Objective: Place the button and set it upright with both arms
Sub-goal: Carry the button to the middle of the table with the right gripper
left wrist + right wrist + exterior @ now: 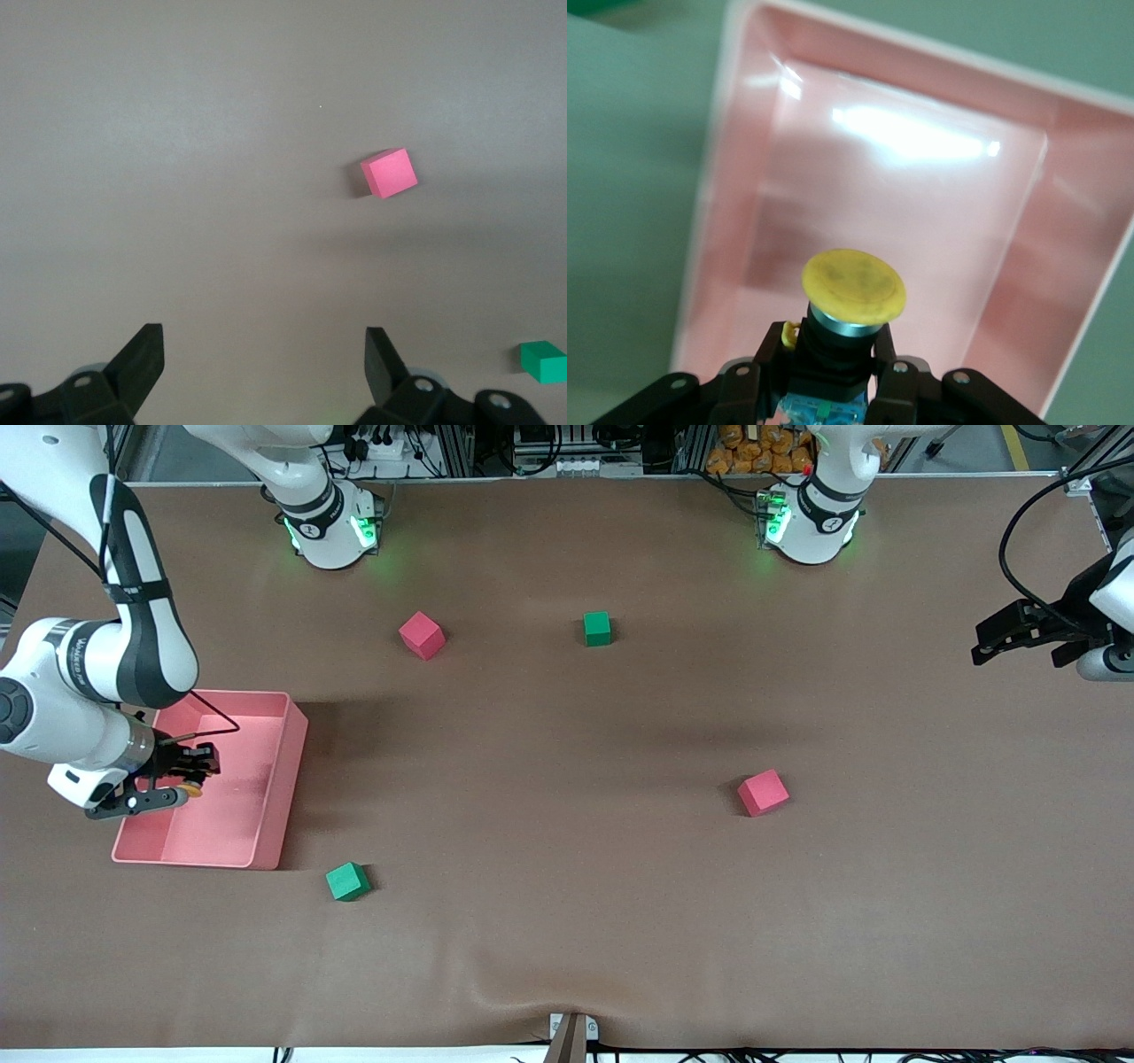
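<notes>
My right gripper (182, 779) is clamped on the button (852, 297), holding it by its dark body just under the yellow-orange cap. It hangs over the pink tray (275, 779) at the right arm's end of the bench (567, 921), above the tray's inside, not touching its floor as far as I can judge. In the right wrist view the button's long axis runs out along my fingers (893, 370), cap pointing away from the wrist and toward the tray's open hollow, so the button lies sideways in my grip, not yet upright.

My left gripper (1019, 638) waits wide apart and empty, up over the left arm's end of the bench, well away from the tray. Its own camera looks down on bare bench with a red cube (388, 173) and a green cube (542, 361).

The move ahead turns on that gap: the button sits entirely with my right arm, so any handover or two-armed uprighting, I judge, needs the grippers brought together somewhere between them, cap end leading.
</notes>
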`<action>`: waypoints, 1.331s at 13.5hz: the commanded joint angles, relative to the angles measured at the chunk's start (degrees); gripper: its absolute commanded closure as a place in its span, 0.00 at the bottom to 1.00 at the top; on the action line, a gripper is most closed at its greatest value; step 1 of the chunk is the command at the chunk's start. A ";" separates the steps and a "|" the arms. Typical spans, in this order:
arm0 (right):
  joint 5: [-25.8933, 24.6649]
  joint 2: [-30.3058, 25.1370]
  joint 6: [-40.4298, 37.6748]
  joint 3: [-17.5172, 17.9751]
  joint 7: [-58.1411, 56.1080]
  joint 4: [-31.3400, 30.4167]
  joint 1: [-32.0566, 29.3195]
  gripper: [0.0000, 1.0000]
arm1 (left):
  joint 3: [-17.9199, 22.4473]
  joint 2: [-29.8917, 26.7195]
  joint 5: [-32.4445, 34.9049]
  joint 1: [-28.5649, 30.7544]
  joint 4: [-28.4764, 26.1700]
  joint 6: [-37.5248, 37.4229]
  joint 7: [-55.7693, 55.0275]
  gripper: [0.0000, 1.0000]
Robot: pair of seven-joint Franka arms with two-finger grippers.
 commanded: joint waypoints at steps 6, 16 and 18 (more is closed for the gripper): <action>7.76 1.84 -1.11 3.01 0.13 4.03 17.19 1.00 | -0.26 0.39 0.27 0.46 1.01 0.42 1.16 0.00; 12.88 19.93 -0.14 2.92 36.04 22.38 44.62 1.00 | -0.34 2.59 0.18 -0.77 1.01 2.36 1.16 0.00; 12.88 24.77 5.88 2.92 41.33 26.53 48.14 1.00 | -0.34 2.59 0.18 -0.68 1.01 2.36 1.16 0.00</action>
